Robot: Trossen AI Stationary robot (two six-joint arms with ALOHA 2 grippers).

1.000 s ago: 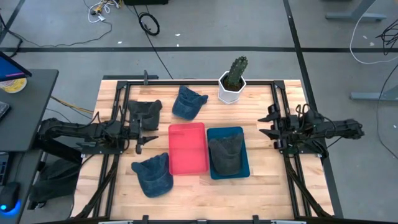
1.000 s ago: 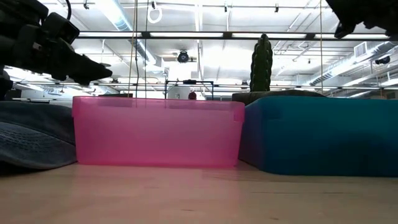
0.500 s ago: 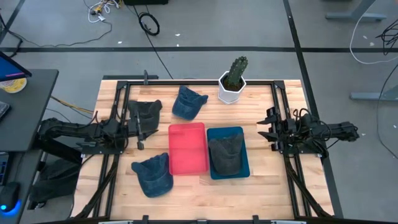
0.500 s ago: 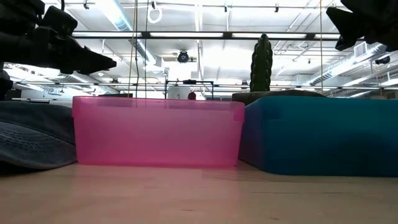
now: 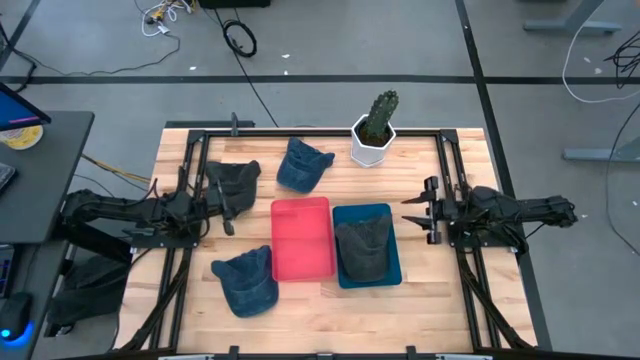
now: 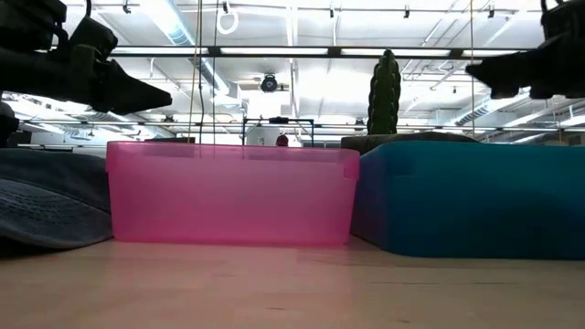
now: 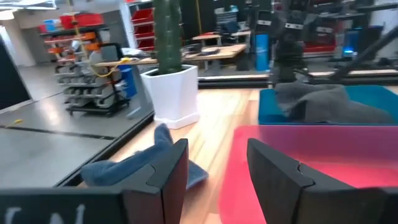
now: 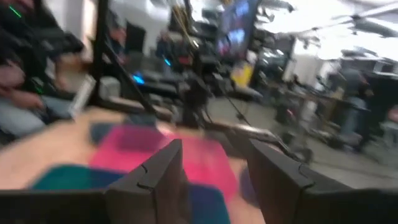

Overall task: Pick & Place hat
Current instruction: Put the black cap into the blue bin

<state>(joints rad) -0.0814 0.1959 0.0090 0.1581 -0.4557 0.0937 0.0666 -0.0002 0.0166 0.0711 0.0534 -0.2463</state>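
Worktop (image 5: 420,290) of pale wood carries the bins, hats and plant, framed by black rails on which the two arms are mounted. At its middle a pink bin (image 5: 301,238) and a blue bin (image 5: 388,262) are set side by side, touching, presumably so that hats can be sorted into them. The blue bin already holds a dark grey hat (image 5: 365,247); the pink bin appears empty.

Three hats lie loose on the wood: a blue hat (image 5: 246,281) near the front edge beside the pink bin, a second blue hat (image 5: 303,164) behind the pink bin, and a dark hat (image 5: 234,181) just beside the left arm. A potted cactus (image 5: 376,127) is kept at the far edge, clear of the working area.

The left tool (image 5: 228,206) is held above the dark hat's edge, with its fingers spread and nothing between them, which suggests a grasp being prepared. The right tool (image 5: 417,212) hangs near the blue bin, likewise spread and carrying nothing, probably waiting out of the way.
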